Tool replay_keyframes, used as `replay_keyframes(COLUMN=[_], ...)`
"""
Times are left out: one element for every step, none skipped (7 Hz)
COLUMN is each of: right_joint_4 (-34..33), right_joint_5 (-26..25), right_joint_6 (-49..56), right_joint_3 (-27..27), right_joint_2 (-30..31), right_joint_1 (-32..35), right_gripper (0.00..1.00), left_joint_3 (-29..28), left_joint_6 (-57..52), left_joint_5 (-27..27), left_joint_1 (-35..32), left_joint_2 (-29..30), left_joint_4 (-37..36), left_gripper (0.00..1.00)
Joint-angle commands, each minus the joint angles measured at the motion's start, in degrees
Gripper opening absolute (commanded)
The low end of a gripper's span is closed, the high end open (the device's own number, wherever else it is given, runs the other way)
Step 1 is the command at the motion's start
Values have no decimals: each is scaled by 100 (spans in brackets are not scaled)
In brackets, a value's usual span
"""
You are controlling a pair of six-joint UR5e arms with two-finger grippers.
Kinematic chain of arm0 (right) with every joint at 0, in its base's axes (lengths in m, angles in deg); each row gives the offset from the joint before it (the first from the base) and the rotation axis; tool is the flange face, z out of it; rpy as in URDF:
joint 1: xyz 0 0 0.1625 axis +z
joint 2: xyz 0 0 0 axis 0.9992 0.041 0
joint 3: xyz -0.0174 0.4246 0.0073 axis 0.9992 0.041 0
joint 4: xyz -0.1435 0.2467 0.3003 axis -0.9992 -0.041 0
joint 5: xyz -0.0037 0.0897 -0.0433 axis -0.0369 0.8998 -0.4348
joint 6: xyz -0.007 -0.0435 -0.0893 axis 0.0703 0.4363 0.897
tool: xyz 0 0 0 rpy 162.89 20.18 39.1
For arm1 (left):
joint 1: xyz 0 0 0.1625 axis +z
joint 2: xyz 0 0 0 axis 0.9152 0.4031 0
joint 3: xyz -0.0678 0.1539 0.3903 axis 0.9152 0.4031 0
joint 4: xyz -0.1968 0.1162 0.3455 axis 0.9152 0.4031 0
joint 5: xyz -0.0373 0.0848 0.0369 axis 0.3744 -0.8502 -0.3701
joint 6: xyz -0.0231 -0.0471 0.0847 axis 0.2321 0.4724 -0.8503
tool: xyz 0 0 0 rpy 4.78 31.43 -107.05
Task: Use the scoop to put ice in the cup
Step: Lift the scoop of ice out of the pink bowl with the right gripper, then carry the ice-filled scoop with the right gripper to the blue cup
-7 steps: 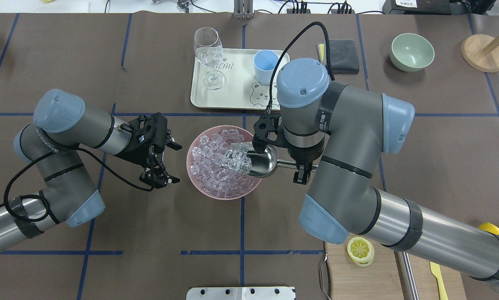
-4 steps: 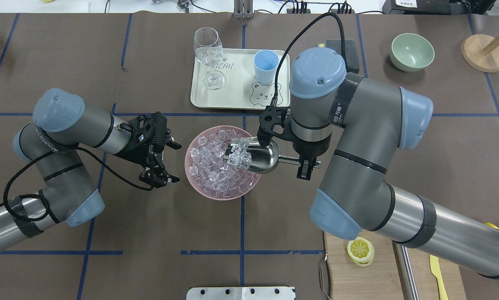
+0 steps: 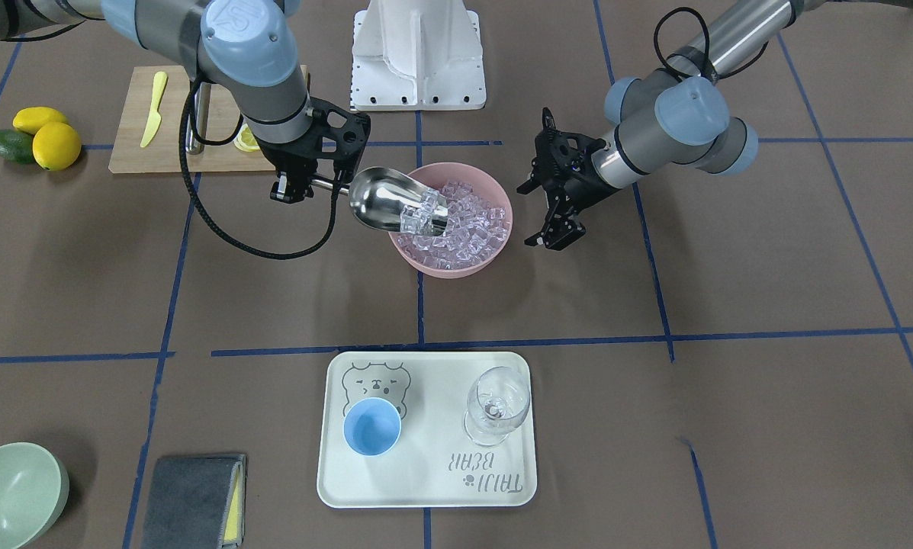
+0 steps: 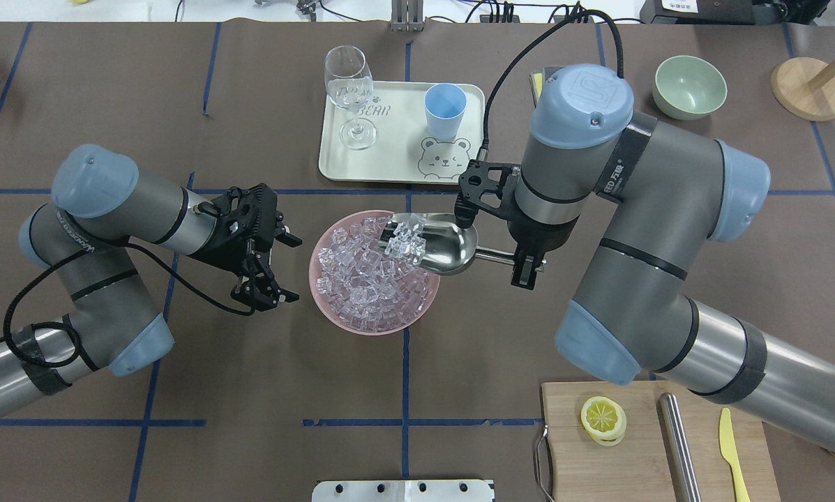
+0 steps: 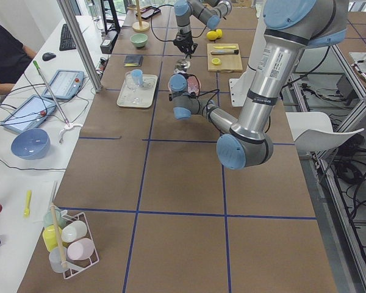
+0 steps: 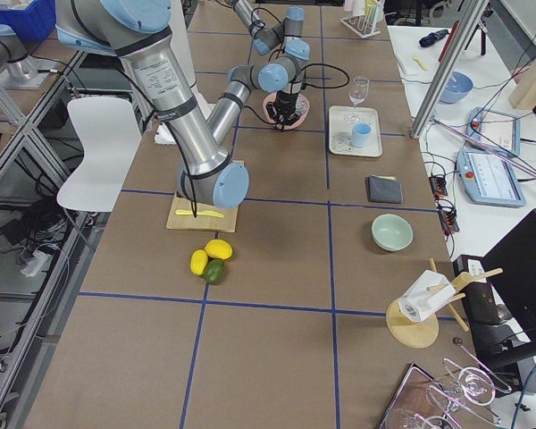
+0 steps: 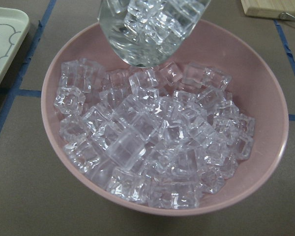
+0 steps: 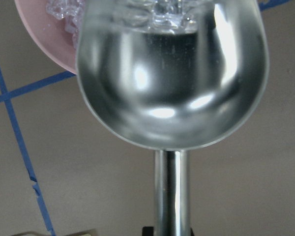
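My right gripper (image 4: pixel 522 263) is shut on the handle of the steel scoop (image 4: pixel 439 251). The scoop is level over the far right rim of the pink bowl (image 4: pixel 386 328) and holds several ice cubes (image 4: pixel 404 240) at its mouth. More ice (image 4: pixel 361 282) fills the bowl. The scoop also shows in the front view (image 3: pixel 384 200), the right wrist view (image 8: pixel 172 83) and the left wrist view (image 7: pixel 147 29). My left gripper (image 4: pixel 284 268) is open and empty, just left of the bowl. The light-blue cup (image 4: pixel 445 110) stands empty on the tray (image 4: pixel 389 164), beyond the bowl.
A wine glass (image 4: pixel 351 87) stands on the tray left of the cup. A cutting board (image 4: pixel 598 467) at the near right holds a lemon half (image 4: pixel 603 418), a steel rod (image 4: pixel 679 446) and a yellow knife (image 4: pixel 731 446). A green bowl (image 4: pixel 689 87) sits far right.
My right arm has moved the scoop with its ice only a little; it is still over the bowl. The left gripper has barely moved.
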Motion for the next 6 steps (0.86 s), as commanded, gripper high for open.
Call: replay_keyframes(right_joint_4=[235, 306, 403, 395, 404, 412], right_joint_5=[148, 148, 157, 253, 341, 489], right_joint_6=[-716, -1330, -1884, -2412, -2774, -2795], right_joint_3=[-62, -62, -45, 33, 243, 567], right_joint_2=[-6, -6, 3, 3, -50, -146], right_joint_1=[206, 250, 338, 434, 575, 759], right_gripper=[0, 0, 0, 0, 0, 0], left_joint_3=[0, 0, 9, 9, 35, 53], left_joint_6=[0, 0, 0, 0, 0, 0], left_joint_5=[1, 1, 1, 10, 10, 19], left_joint_1=[-26, -70, -87, -105, -114, -123], left_joint_2=[0, 0, -9, -18, -18, -52], left_joint_4=[0, 0, 0, 0, 0, 0], left_gripper=[100, 100, 100, 100, 100, 100])
